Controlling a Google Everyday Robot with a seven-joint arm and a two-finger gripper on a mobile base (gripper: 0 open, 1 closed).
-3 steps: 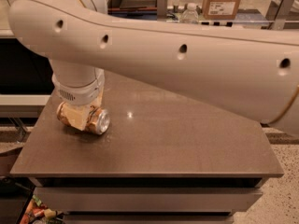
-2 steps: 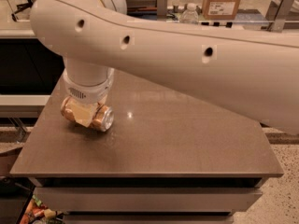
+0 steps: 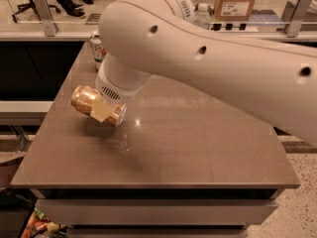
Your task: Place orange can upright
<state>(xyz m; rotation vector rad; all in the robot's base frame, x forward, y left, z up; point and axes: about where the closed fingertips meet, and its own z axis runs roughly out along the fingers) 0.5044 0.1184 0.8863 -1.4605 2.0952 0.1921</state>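
Hand point(image 3: 102, 112) around can point(image 3: 82, 97), above table point(image 3: 198, 148)

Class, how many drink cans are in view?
2. The orange can, tilted, held by the end effector over the table's left; a second can behind the arm, partly hidden. More may be hidden.

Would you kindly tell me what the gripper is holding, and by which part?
The gripper holds the orange can across the middle of its body, with the can lying sideways over the left side of the table.
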